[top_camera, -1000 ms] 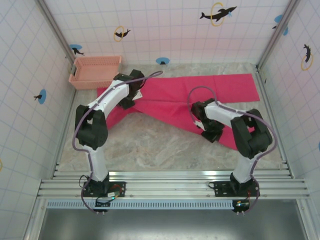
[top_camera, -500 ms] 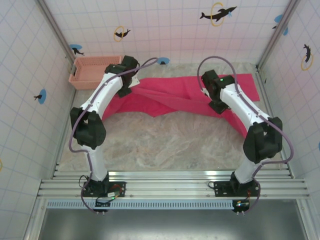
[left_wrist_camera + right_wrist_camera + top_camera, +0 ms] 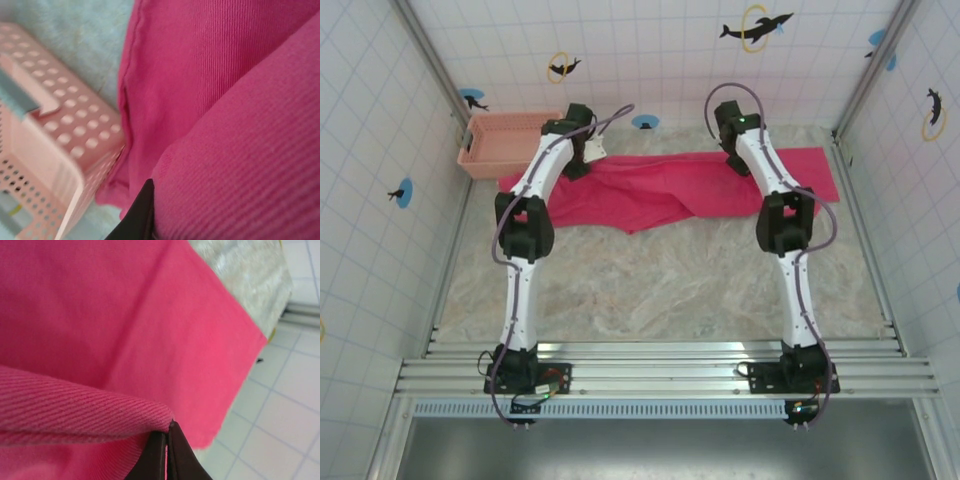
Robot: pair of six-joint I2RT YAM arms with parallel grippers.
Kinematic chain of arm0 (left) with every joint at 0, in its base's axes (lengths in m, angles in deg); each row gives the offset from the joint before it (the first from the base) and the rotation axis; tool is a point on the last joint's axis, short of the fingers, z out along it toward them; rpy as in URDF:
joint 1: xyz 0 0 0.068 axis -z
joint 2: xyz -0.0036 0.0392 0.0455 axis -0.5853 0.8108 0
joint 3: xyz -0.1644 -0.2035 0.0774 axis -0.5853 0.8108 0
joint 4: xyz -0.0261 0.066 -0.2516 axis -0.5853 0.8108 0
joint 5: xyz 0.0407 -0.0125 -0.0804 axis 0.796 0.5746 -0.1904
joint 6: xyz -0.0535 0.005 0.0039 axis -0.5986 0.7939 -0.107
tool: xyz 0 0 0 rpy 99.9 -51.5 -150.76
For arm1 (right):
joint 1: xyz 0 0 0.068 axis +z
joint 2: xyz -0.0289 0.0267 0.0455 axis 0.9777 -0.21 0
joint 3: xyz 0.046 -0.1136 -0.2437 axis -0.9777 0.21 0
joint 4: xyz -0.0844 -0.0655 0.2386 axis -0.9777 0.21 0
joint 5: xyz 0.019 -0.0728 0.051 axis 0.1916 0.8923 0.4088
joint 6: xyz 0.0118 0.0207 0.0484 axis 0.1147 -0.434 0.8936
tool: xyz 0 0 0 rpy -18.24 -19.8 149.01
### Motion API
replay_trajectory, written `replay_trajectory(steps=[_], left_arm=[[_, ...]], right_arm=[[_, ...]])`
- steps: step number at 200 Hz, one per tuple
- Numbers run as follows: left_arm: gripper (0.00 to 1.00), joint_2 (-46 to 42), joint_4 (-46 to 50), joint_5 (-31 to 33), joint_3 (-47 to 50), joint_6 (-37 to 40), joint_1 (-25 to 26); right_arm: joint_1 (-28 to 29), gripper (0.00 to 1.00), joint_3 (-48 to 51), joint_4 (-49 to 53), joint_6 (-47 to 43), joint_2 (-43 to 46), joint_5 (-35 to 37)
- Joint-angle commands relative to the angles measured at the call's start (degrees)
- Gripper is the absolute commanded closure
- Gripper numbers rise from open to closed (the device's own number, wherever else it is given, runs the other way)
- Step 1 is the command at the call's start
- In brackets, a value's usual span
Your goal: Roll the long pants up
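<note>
1. The long pants (image 3: pixel 670 185) lie spread in a band across the far part of the marble-patterned table (image 3: pixel 650 290). In the top view the band runs from about 10 o'clock to 2 o'clock. Its near edge is rumpled into a point close to the middle.
2. A pink lattice basket (image 3: pixel 510 143) sits in the far left corner at 10 o'clock, just beside the left end of the pants.
3. The left arm reaches far out, and the left gripper (image 3: pixel 582 162) is at the far edge of the cloth at 11 o'clock, just right of the basket.
4. In the left wrist view a thick ribbed fold of the pants bulges close to the lens from 3 to 5 o'clock. One dark finger (image 3: pixel 143 212) touches it at 6 o'clock. I cannot tell whether this claw is clenched or released. The basket shows at 8 o'clock, the cloth's hem just beside its corner.
5. The right gripper (image 3: pixel 732 158) is at the far edge of the pants at 1 o'clock.
6. In the right wrist view its dark fingers (image 3: pixel 181 460) are pressed together at 6 o'clock, clenched on a fold of the pants that runs off toward 9 o'clock. Flat cloth lies beyond, with bare table at 1 o'clock and white wall tiles (image 3: pixel 280 405) at 4 o'clock.
</note>
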Motion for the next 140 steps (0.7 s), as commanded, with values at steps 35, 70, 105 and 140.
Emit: replay_trajectory(steps=[35, 70, 105, 140], left_arm=[[0.80, 7.1, -6.4, -1.5, -4.5, 5.4, -1.3], [0.36, 9.0, -11.8, 1.9, -4.4, 5.2, -1.5], [0.03, 10.0, -16.0, 5.3, -4.5, 3.4, -1.5], [0.03, 9.1, -18.2, 14.6, -2.3, 2.1, -1.0]], right_arm=[[0.6, 1.00, -8.1, -11.2, -7.2, -8.2, 7.0], [1.0, 1.00, -8.1, -22.0, -7.3, -8.4, 5.6], [1.2, 0.96, -10.4, -28.8, -9.1, -9.8, 3.4], [1.0, 0.32, -12.6, -32.3, -10.6, -11.9, 6.1]])
